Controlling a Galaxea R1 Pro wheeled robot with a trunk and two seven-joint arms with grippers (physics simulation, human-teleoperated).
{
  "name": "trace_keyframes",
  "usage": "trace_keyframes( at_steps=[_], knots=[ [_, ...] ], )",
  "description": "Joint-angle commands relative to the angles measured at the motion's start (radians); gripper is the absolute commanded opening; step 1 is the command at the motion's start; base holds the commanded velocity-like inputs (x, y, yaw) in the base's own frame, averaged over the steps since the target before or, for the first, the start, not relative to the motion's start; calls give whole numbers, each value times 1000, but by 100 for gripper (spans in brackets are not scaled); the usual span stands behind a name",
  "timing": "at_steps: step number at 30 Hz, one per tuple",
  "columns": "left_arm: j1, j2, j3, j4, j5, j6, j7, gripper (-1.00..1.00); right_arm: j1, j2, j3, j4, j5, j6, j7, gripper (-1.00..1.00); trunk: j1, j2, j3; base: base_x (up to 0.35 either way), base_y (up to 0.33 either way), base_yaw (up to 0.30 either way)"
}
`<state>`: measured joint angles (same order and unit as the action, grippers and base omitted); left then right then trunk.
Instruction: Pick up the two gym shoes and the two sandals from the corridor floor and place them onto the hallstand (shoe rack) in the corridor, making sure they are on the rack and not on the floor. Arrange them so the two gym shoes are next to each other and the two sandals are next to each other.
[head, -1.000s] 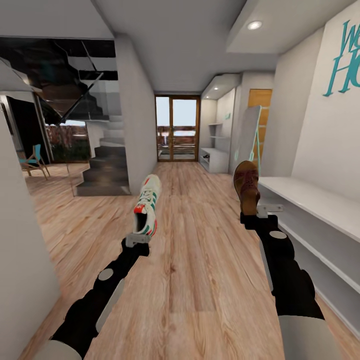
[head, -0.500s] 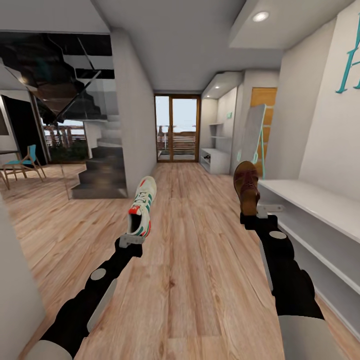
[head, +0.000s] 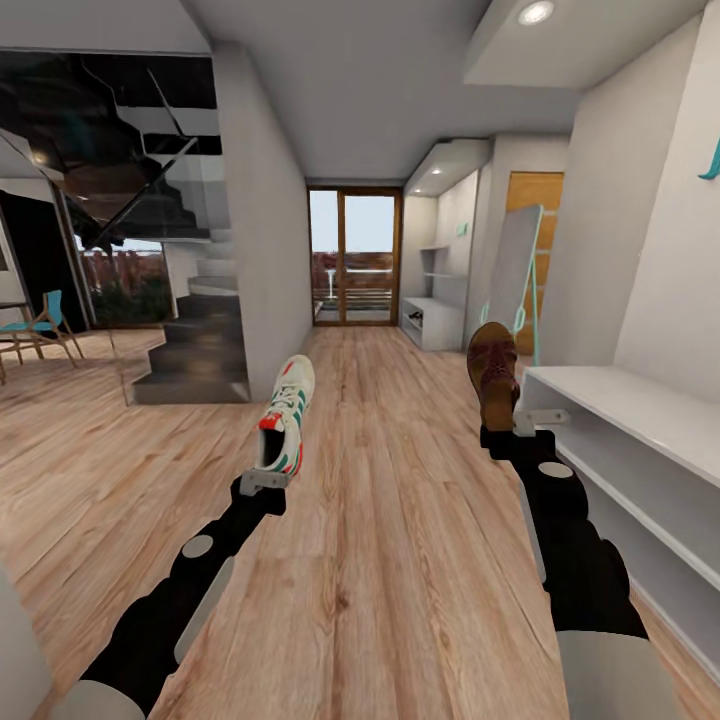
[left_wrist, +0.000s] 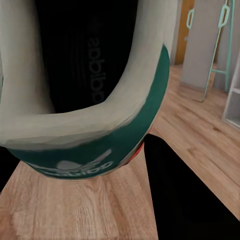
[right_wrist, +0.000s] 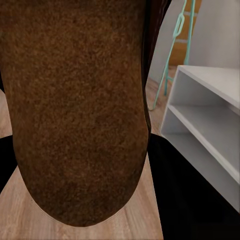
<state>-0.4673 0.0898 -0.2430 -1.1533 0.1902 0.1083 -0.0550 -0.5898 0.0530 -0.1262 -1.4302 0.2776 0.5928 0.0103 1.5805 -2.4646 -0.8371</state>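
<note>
White gym shoe (left_wrist: 75, 120) heel close up, teal tab and dark insole showing, wood-plank corridor floor (left_wrist: 75, 210) beneath, teal-framed leaning mirror (left_wrist: 212, 45) beyond

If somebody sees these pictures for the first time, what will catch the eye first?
Two shoes are held up in mid-air over the wood floor: a white gym shoe in the left gripper and a brown sandal in the right gripper. A plain white shelf bench stands at the right wall.

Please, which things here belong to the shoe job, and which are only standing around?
Job:
- gym shoe, in left claw
- sandal, in right claw
- floor
- far rack with wall shelves

Standing around:
- near white bench
- stairs
- mirror
- chair
- glass door
</note>
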Motion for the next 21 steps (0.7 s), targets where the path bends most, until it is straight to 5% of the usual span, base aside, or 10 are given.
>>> trace_keyframes(
  at_steps=[1,21],
  knots=[
    [-1,1,-1,-5,9,7,-2,-100,-1,1,-1,-1,2,5,-1,-100,0,0,-1,346,0,0],
    [-1,-1,-3,-8,9,9,-2,-100,-1,1,-1,-1,2,5,-1,-100,0,0,0,346,0,0]
  ],
)
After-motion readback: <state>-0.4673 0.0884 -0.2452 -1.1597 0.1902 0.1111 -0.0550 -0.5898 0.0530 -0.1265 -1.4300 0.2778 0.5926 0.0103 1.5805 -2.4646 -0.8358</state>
